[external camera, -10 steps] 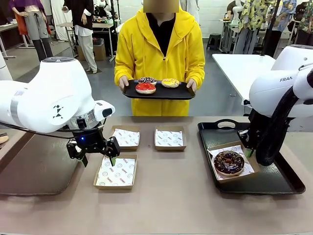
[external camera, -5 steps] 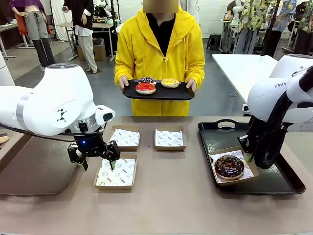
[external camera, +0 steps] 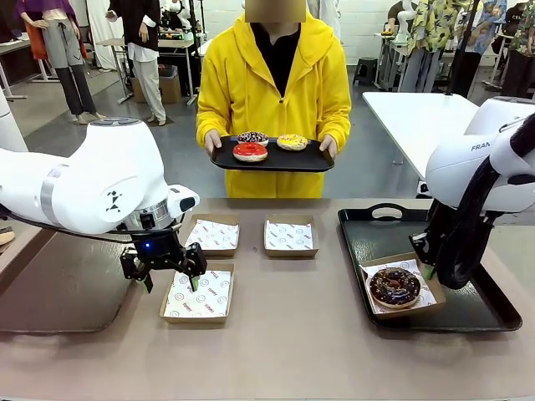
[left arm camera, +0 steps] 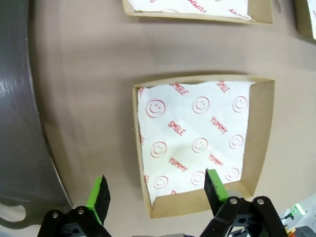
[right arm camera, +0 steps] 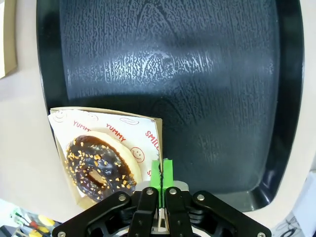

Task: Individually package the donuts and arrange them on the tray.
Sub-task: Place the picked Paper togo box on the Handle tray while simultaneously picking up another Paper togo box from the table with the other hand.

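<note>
Right gripper (external camera: pixel 428 269) (right arm camera: pixel 161 174): green pads pressed flat together, no gap. They pinch the rim of a square brown cardboard box lined with smiley-print paper (external camera: pixel 420 292) (right arm camera: pixel 98 123).

In that box: ring donut with dark chocolate glaze and orange sprinkles (external camera: pixel 394 286) (right arm camera: pixel 96 165). It lies flat, hole facing up. It is round, so no long axis to note.

The box sits on the large black handled tray (external camera: pixel 468 309) (right arm camera: pixel 173 74), in the part nearest the table's middle, turned a little askew to the tray's edges.

Left gripper (external camera: pixel 163 271) (left arm camera: pixel 157 177): jaws spread wide, holding nothing. It hangs over the near-left empty paper-lined box (external camera: pixel 198 292) (left arm camera: pixel 197 143). One finger is above the paper, the other above bare tan table (external camera: pixel 292 351) just outside the box wall.

Two more empty lined boxes sit behind it, well apart from each other: far-left box (external camera: pixel 213 236) and middle box (external camera: pixel 291 236).

Far side: person in a yellow hooded top, both hands (external camera: pixel 211 142) on the ends of a small black tray (external camera: pixel 276 161), held level above the table's far edge.

Three donuts on it, all flat, holes up:
- red-glazed donut (external camera: pixel 250 151), nearest the table
- yellow-iced donut (external camera: pixel 292 141), beside it
- dark donut with purple-white sprinkles (external camera: pixel 252 137), just behind the red one
</note>
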You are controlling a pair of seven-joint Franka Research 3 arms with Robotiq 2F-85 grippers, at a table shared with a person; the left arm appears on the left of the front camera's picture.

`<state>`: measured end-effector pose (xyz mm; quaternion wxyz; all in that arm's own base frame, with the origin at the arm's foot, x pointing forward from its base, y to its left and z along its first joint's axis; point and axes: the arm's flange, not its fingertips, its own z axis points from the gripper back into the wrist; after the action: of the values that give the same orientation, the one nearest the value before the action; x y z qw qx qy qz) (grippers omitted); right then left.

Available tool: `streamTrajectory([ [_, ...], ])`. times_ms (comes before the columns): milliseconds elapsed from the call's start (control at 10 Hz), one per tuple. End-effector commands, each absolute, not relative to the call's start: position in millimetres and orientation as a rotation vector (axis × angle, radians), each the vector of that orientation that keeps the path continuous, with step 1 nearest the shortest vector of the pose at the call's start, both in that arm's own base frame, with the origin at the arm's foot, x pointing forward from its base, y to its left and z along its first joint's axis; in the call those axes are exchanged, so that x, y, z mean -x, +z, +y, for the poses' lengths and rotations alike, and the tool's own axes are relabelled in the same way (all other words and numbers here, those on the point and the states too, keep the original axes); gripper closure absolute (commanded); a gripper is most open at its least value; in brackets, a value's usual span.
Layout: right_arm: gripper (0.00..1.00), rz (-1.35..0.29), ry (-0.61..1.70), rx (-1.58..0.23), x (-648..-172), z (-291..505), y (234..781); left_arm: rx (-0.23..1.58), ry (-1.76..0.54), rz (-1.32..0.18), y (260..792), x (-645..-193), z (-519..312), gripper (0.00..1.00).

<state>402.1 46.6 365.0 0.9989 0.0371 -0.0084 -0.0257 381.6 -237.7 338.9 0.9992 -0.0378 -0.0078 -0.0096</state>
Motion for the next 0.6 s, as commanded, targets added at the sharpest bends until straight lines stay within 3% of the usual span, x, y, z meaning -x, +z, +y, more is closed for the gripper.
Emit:
streamTrajectory([
  [0,0.99,-0.027,-0.054,-0.100,-405.8,44.4,362.2,0.032,0.014,-0.042,332.9,-390.6,-239.6,0.00],
  [500,0.99,-0.022,-0.047,-0.106,-405.2,44.1,360.2,0.002,-0.011,-0.043,323.5,-393.3,-241.5,0.00],
])
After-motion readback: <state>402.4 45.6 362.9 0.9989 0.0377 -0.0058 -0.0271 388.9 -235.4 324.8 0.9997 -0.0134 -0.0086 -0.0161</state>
